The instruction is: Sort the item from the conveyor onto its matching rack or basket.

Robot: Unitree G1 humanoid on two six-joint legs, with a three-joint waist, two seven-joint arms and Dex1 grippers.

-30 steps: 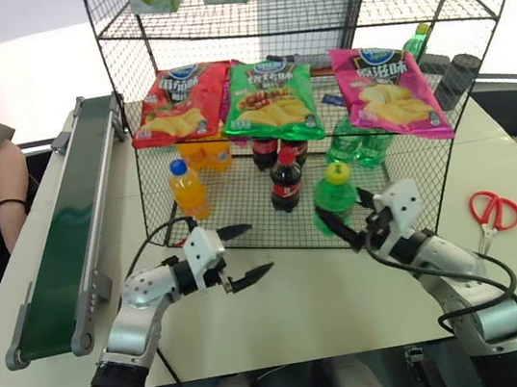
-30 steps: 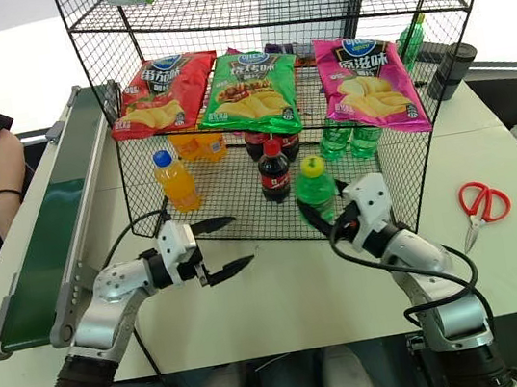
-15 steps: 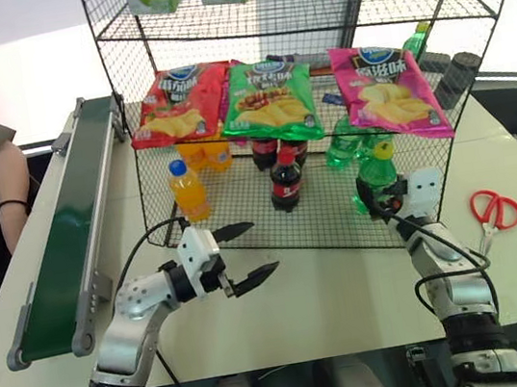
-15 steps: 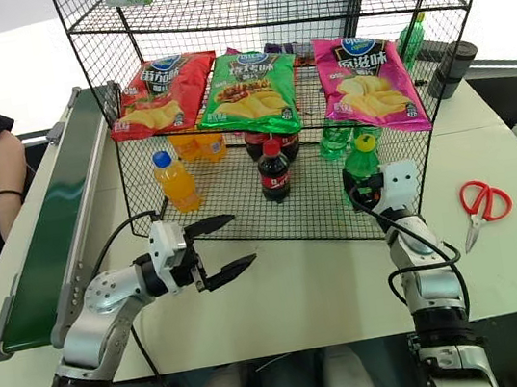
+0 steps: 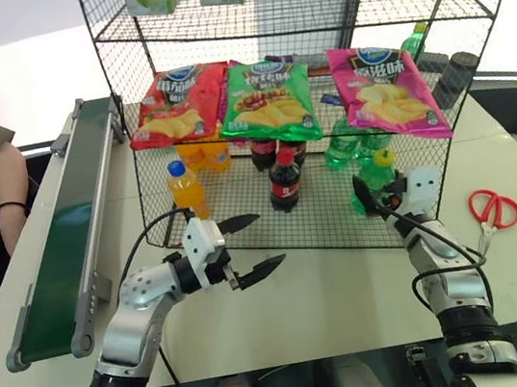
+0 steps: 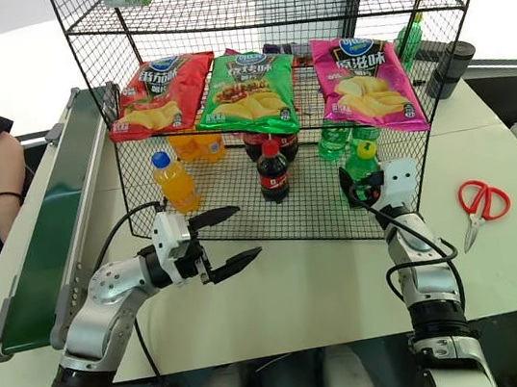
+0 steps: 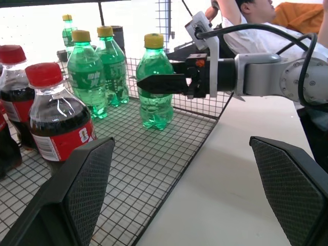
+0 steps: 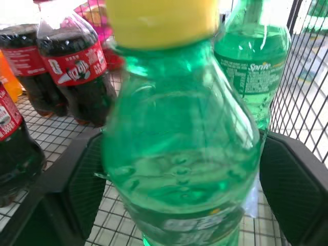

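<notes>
Counter (image 5: pixel 333 299) foreground: left claw (image 5: pixel 255 247) hovers with fingers spread wide, holding nothing. Farther back, right claw (image 6: pixel 360 190) stands wide around the green soda bottle (image 7: pixel 155 82), which stands upright on the wire rack (image 6: pixel 241 206) floor, beside 2 matching bottles (image 7: pixel 97 69).

a pale table (image 5: pixel 352 296) carries everything. along its left side lies the conveyor (image 5: pixel 66 242), a dark-green belt in a grey frame. the black wire rack (image 5: pixel 244 230) stands toward the table's far side, its lowest grid tier resting on the surface. red-handled scissors (image 5: pixel 490 214) lie flat to the right of the rack, apart from it. a dark cylindrical container (image 5: pixel 456 78) stands at the far right, beside the rack.
</notes>
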